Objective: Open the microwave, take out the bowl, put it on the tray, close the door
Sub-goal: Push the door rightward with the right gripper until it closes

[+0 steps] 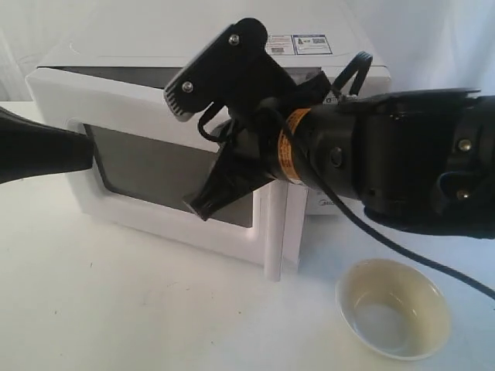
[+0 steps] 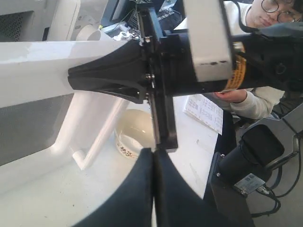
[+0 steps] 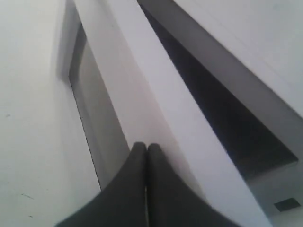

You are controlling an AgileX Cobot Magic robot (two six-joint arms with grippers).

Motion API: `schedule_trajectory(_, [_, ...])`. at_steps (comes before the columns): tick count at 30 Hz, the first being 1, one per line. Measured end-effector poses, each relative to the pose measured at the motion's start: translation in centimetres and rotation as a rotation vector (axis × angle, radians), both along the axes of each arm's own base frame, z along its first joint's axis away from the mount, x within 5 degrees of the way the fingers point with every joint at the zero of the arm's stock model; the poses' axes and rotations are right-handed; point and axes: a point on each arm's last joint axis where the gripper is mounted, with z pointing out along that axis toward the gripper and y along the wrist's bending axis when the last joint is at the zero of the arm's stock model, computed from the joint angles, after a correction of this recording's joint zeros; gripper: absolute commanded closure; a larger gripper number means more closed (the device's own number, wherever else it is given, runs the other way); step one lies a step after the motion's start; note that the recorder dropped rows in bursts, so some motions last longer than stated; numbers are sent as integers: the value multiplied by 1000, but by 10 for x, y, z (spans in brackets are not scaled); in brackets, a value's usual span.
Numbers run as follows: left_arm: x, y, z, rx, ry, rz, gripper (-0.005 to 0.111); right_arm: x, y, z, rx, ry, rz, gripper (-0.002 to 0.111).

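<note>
The white microwave (image 1: 325,58) stands at the back with its door (image 1: 147,108) ajar; a dark gap (image 3: 213,104) shows between door (image 3: 156,109) and body. My right gripper (image 1: 203,207) is shut, its tips (image 3: 146,146) pressing on the door's front face by the dark window, left of the bar handle (image 1: 276,232). My left gripper (image 1: 87,147) is shut and empty at the door's left edge; its wrist view shows its jaws closed (image 2: 153,150). The bowl (image 1: 394,308), cream inside, sits on the table right of the handle, also seen in the left wrist view (image 2: 135,132). No tray is in view.
The white table (image 1: 155,309) stretches in front of the microwave. The right arm's cable (image 1: 402,251) hangs just above the bowl. Beyond the table edge in the left wrist view are a printed sheet (image 2: 203,111), a seated person (image 2: 265,19) and black equipment (image 2: 255,156).
</note>
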Motion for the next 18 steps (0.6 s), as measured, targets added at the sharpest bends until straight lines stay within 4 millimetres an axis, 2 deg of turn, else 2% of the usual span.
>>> schedule_trajectory(8, [-27,2,8,95,-59,15,107,6,-10,-5,-82,-3,-115,108])
schedule_trajectory(18, [-63,10,16,236,-152,134,107,19,-21,0,-137,-48,-185,108])
